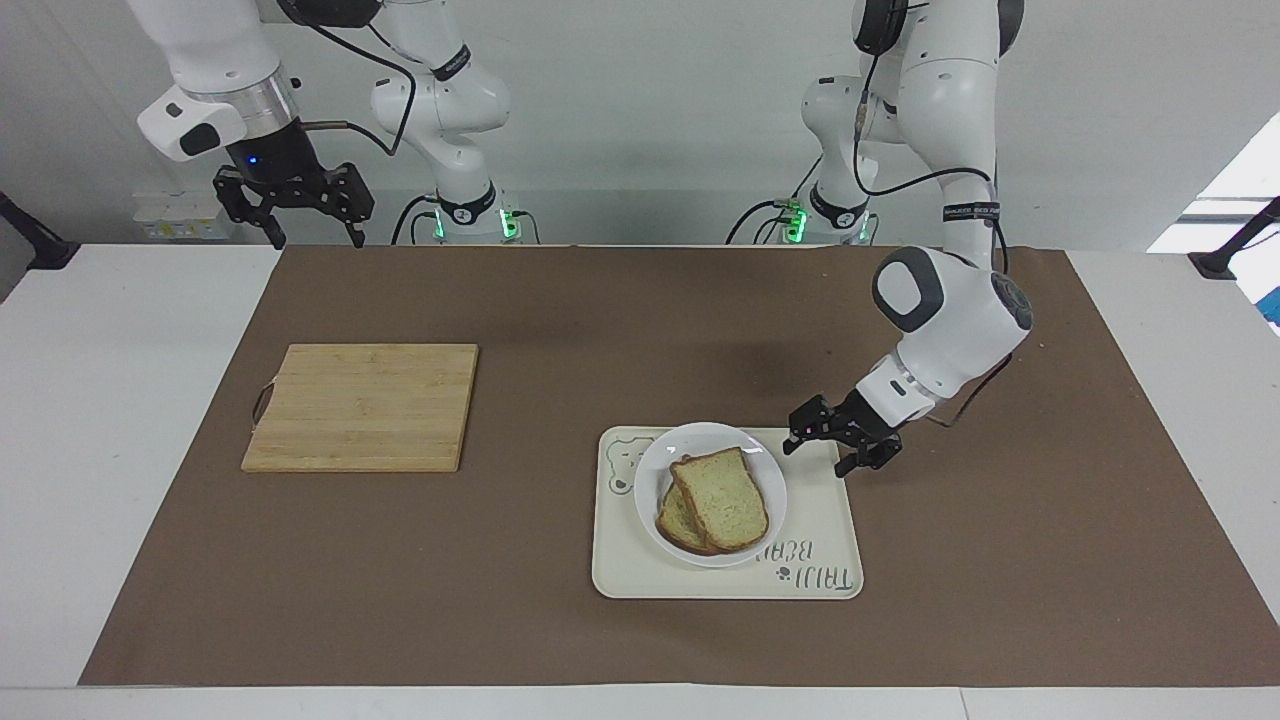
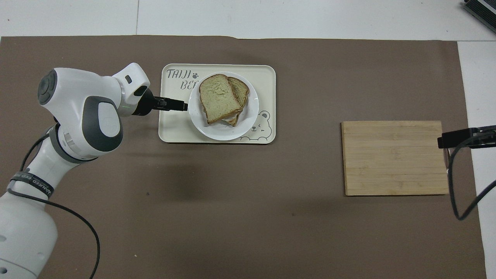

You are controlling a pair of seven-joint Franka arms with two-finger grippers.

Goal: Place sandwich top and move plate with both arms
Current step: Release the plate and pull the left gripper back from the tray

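Observation:
The sandwich top (image 1: pixel 722 497) (image 2: pixel 217 97), a pale slice with a brown crust, lies on a lower slice of bread on the white plate (image 1: pixel 652 470) (image 2: pixel 217 134). The plate stands on a cream tray (image 1: pixel 825 545) (image 2: pixel 174 130). My left gripper (image 1: pixel 823 451) (image 2: pixel 177 104) hangs low over the tray's edge toward the left arm's end, just beside the plate's rim. It is open, with nothing between its fingers. My right gripper (image 1: pixel 297 226) (image 2: pixel 463 138) waits open, raised over the table's edge at the right arm's end.
A wooden cutting board (image 1: pixel 365 405) (image 2: pixel 395 157) lies on the brown mat toward the right arm's end of the table. The tray carries a bear drawing (image 2: pixel 257 126) at one corner and lettering (image 2: pixel 180 75) at another.

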